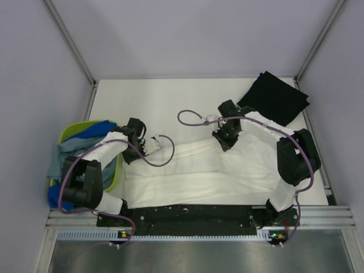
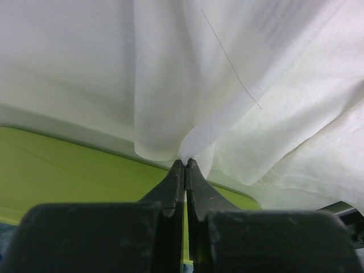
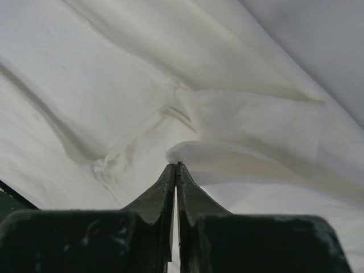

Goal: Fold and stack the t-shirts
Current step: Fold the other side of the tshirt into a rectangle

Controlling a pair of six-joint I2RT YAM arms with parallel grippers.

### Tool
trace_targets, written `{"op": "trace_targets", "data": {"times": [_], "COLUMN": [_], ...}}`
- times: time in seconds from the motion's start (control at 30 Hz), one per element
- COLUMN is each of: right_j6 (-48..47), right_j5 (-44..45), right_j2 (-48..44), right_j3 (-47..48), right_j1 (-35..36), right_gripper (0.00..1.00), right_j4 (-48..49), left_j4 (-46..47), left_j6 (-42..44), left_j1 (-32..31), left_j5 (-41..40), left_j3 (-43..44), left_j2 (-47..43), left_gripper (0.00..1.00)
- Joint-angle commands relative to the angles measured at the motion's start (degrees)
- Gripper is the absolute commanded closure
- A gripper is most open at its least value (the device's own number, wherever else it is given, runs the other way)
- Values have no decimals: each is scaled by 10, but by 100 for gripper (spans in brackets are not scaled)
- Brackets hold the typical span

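A large white t-shirt (image 1: 216,170) lies spread across the near half of the table, partly folded. My left gripper (image 1: 147,147) is shut on its left edge next to the basket; the wrist view shows the cloth (image 2: 227,85) pinched at the tips (image 2: 186,164). My right gripper (image 1: 223,138) is shut on a fold at the shirt's far edge, with the cloth (image 3: 239,153) pinched at the tips (image 3: 175,165). A plain black t-shirt (image 1: 276,98) lies folded at the far right. Blue and grey-blue shirts (image 1: 74,149) sit in the basket.
The lime-green basket (image 1: 67,133) stands at the left edge of the table, and its wall shows in the left wrist view (image 2: 68,170). Purple cables loop from both arms. Metal frame posts rise at the far corners.
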Motion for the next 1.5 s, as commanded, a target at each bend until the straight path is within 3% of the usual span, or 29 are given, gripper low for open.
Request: {"op": "trace_targets", "data": {"times": [0.0, 0.2, 0.47, 0.6, 0.73, 0.8, 0.97, 1.43, 1.47], "right_j6": [14, -16, -84, -113, -120, -130, -190, -209, -209], "right_j5": [38, 95, 59, 111, 41, 77, 111, 189, 197], "right_j2": [-97, -152, -275, -330, -310, -295, -309, -247, -245], "right_j3": [-16, -54, -121, -186, -143, -149, -249, -296, -301], "right_j1": [4, 2, -46, -52, -55, -56, -44, -44, -45], "right_gripper": [100, 100, 100, 100, 100, 100, 100, 100, 95], "right_j4": [-57, -130, -135, -84, -101, -141, -112, -56, -55], "left_j4": [14, 19, 12, 15, 13, 12, 18, 21, 22], "left_j6": [14, 20, 26, 43, 38, 37, 43, 63, 65], "left_j1": [-2, -1, -1, -1, -1, -1, -1, 0, 0], "left_j5": [1, 0, -10, -9, -7, -5, -1, -24, -26], "left_j3": [-7, -14, -20, -27, -12, -10, -11, -25, -26], "left_j2": [-13, -10, -5, -10, 2, 2, 1, 10, 10], "left_gripper": [100, 100, 100, 100, 100, 100, 100, 100, 100]}}
